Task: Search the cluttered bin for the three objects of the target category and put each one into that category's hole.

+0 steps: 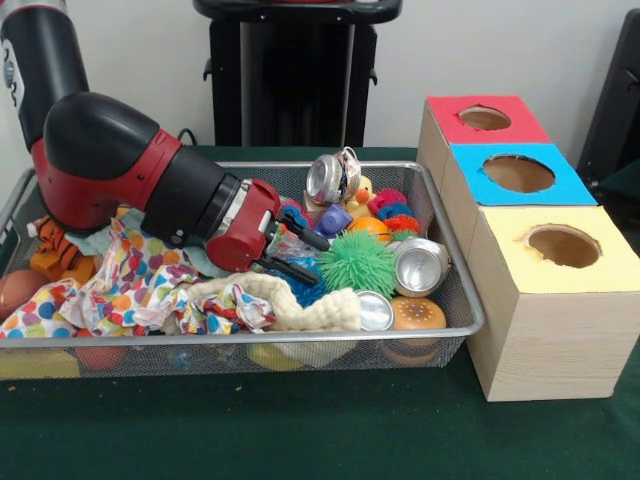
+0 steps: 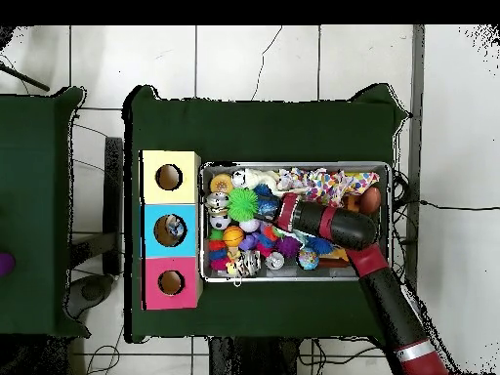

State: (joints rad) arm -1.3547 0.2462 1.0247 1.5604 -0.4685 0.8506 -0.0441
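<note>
I have the pincer low inside the wire basket, its two black fingers spread apart and pointing toward the green spiky ball, with nothing held between them. From above, the pincer sits near the middle of the basket, the arm lying across its right half.

Just beside the fingers I see blue spiky material and clear wrapping. Past the green ball lies a shiny metal can on its side; a second can leans at the back of the basket. A smaller silver lid or can end rests at the front, touching a toy burger. An orange ball and red and blue spiky balls are packed behind the green one. A cream knitted cloth lies along the front, and a polka-dot cloth covers the part under the arm. A striped tiger toy is pressed into the end corner.

Beside the basket on the green table stand three boxes in a row, each with a round hole on top: yellow, blue, red. From above, the blue box's hole shows something inside; I cannot make out what. I cannot tell which category is the target, and I read no writing anywhere.
</note>
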